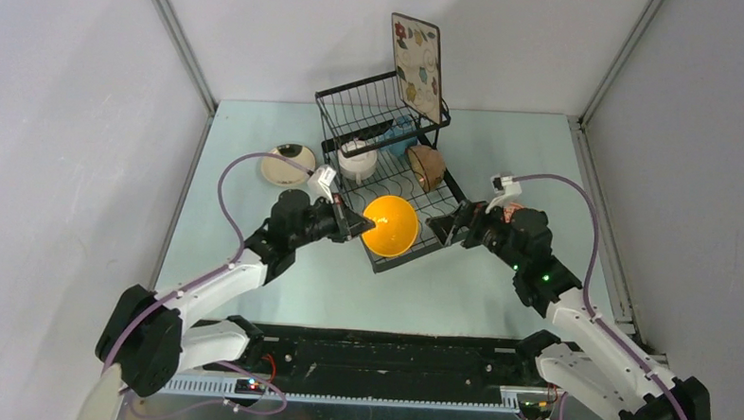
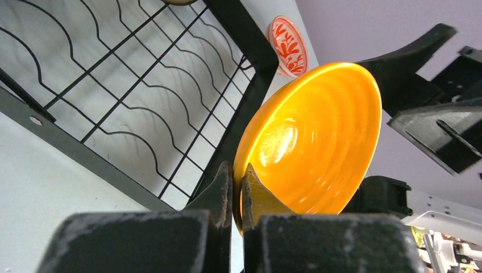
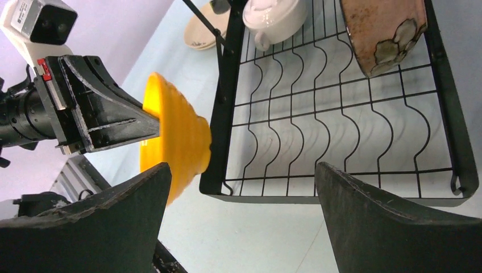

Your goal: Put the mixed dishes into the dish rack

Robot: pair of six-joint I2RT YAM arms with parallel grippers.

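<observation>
My left gripper (image 1: 351,223) (image 2: 237,182) is shut on the rim of the yellow bowl (image 1: 390,225) (image 2: 312,142) and holds it on edge over the near left corner of the black dish rack (image 1: 382,260) (image 3: 219,114). My right gripper (image 1: 443,227) (image 3: 243,170) is open and empty, just right of the bowl over the rack's near edge. The white two-handled cup (image 1: 357,159) (image 3: 273,17) and the brown bowl (image 1: 427,167) (image 3: 381,34) sit on the lower tray. The square floral plate (image 1: 415,65) stands in the raised basket, and the blue mug (image 1: 400,135) is under it.
A round cream plate (image 1: 288,164) (image 3: 204,34) lies on the table left of the rack. The red-patterned bowl (image 1: 510,213) (image 2: 287,45) sits on the table right of the rack, partly hidden behind my right wrist. Grey walls close in the table on three sides.
</observation>
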